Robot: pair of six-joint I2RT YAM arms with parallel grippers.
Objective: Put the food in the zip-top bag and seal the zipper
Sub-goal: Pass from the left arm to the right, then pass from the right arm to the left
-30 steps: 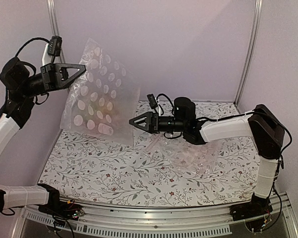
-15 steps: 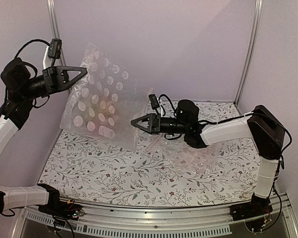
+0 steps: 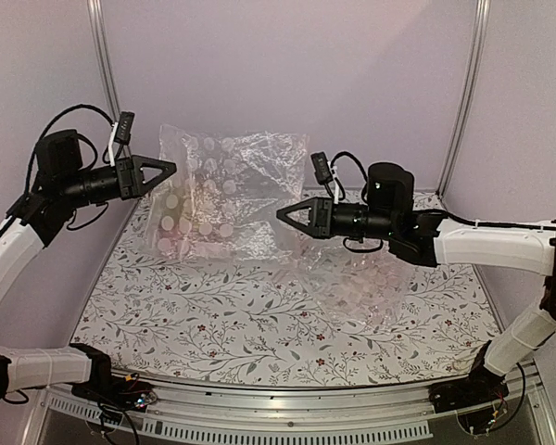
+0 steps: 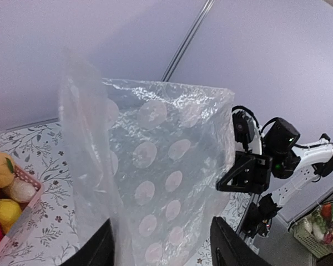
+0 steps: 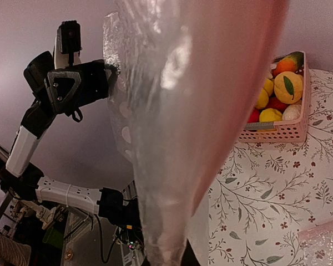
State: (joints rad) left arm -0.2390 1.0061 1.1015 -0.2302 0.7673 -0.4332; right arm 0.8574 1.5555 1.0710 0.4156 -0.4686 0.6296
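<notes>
The zip-top bag (image 3: pixel 227 190) hangs in the air at centre-left of the top view, with the pink basket (image 5: pixel 277 133) of food (image 5: pixel 287 87) behind it. At its left corner my left gripper (image 3: pixel 171 169) stands part open. The film runs between my fingers (image 4: pixel 100 249), though I can't tell whether they touch it. At its right edge my right gripper (image 3: pixel 284 215) is pinched tight on the bag.

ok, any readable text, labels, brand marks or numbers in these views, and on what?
No readable text in any view.
Clear plastic bag with pale round dots: dots only, no print.
Floral-patterned table cover: leaf and flower pattern only.
Pink slatted plastic basket: no label visible.
Green basket off the table in the left wrist view: too small and blurred to tell.
</notes>
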